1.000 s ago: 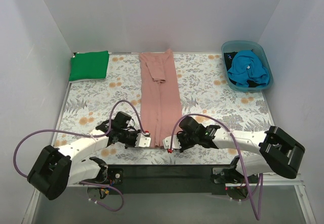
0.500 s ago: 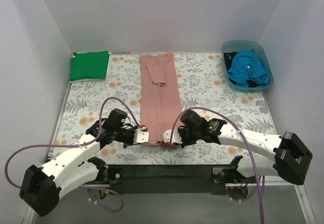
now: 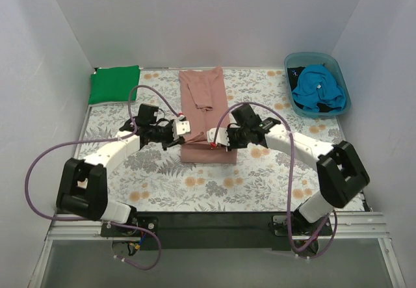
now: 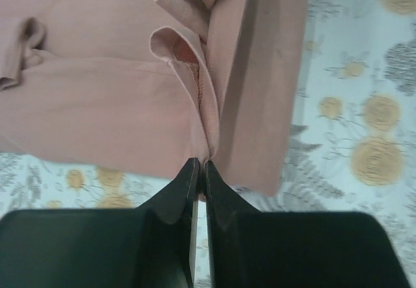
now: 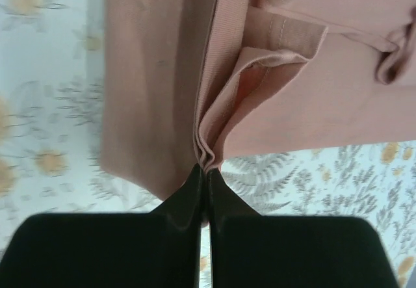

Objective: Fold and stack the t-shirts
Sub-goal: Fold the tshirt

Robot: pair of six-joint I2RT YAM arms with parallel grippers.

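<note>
The dusty pink t-shirt lies in a long strip at the table's middle, its near end lifted and carried over itself. My left gripper is shut on the hem's left corner, seen in the left wrist view. My right gripper is shut on the hem's right corner, seen in the right wrist view. A folded bright green t-shirt lies at the back left. A bright blue t-shirt sits crumpled in the teal tub.
The floral table covering spans the table. White walls close in the back and both sides. The teal tub stands at the back right corner. Purple cables loop off both arms.
Both grippers have carried the pink t-shirt's near hem from the table's front edge back toward its middle, doubling the strip over itself. Both arms now reach further out.
</note>
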